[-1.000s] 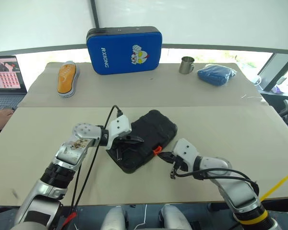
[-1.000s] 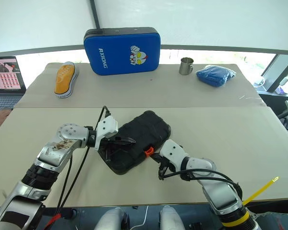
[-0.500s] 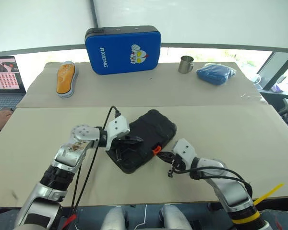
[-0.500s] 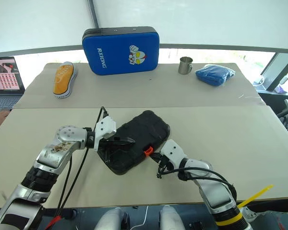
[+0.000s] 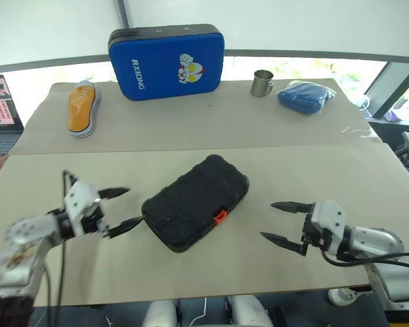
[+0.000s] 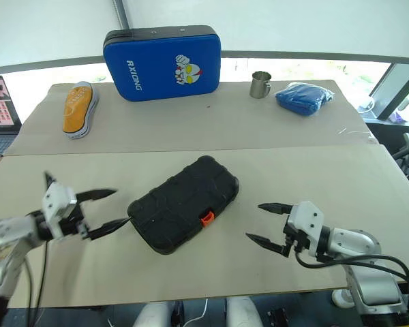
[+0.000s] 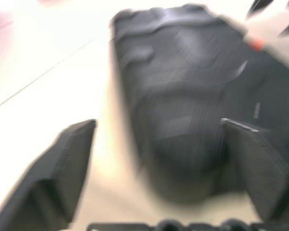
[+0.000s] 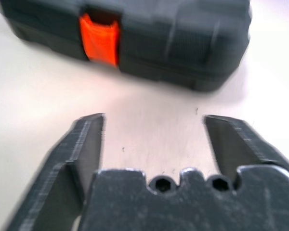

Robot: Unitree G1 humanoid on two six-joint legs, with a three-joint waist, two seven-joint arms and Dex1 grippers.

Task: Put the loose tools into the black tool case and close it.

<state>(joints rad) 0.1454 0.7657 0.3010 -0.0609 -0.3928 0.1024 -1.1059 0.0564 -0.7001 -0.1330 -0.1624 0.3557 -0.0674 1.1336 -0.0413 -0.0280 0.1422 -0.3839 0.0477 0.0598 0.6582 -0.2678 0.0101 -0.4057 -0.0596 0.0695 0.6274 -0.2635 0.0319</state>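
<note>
Left eye view: the left gripper hangs just off the near-left end of the black tool case, its two fingers spread wide and holding nothing; the lower fingertip comes very close to the case's edge, and I cannot tell whether it touches. The case lies shut on the table, lid down and orange latch on the near long side. Its long axis runs diagonally, from near-left to far-right. Right of it, with bare table between, the right gripper points back toward the latch side, fingers likewise wide apart and empty. No loose tools lie on the table, so the task looks finished. If the latch needs a last press, the left gripper is the nearer one to the case, though the right faces the latch squarely.
</note>
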